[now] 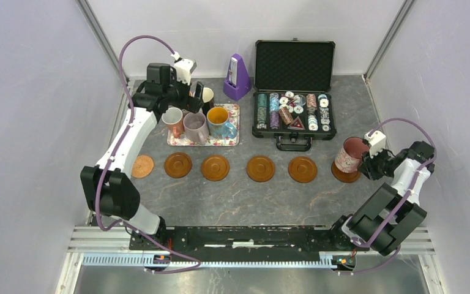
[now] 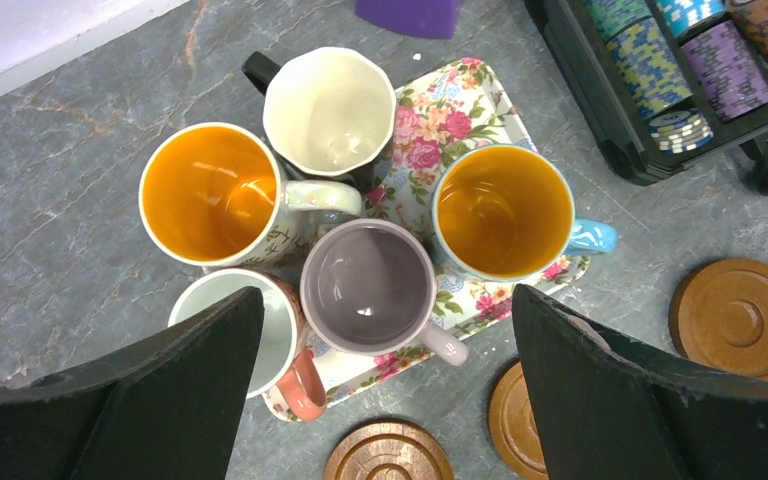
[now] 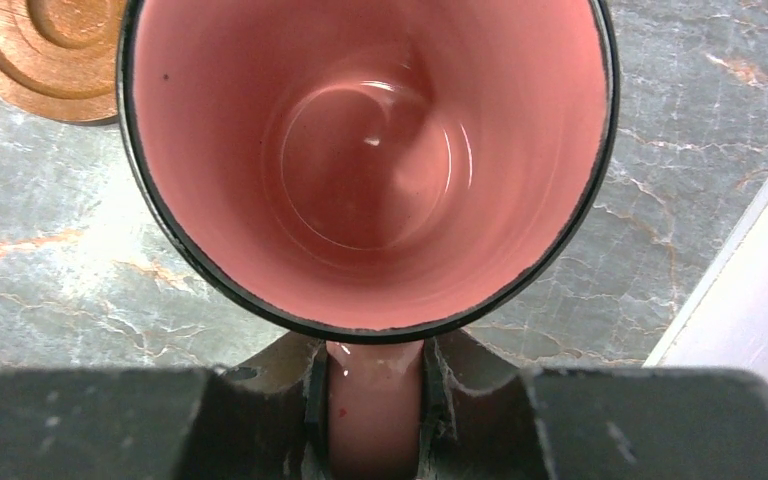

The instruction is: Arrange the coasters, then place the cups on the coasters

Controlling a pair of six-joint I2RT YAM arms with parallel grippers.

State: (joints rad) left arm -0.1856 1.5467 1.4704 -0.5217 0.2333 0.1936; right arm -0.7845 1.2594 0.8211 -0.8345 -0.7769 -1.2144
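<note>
Five reddish-brown coasters lie in a row across the table, from the left one [image 1: 142, 165] to the fifth [image 1: 303, 169]. A sixth coaster [image 1: 346, 174] lies at the right end, under a tilted pink-lined cup [image 1: 350, 154]. My right gripper [image 3: 375, 410] is shut on that cup's pink handle [image 3: 373, 400]. I cannot tell whether the cup's base touches its coaster. Five more cups crowd a floral tray [image 2: 450, 110], among them a lilac one [image 2: 367, 287] and a blue one with an orange inside [image 2: 503, 212]. My left gripper [image 2: 385, 295] hangs open above them, holding nothing.
A purple metronome [image 1: 237, 76] stands behind the tray. An open black case of poker chips [image 1: 294, 92] sits at the back right. Grey walls close in the table on both sides and at the back.
</note>
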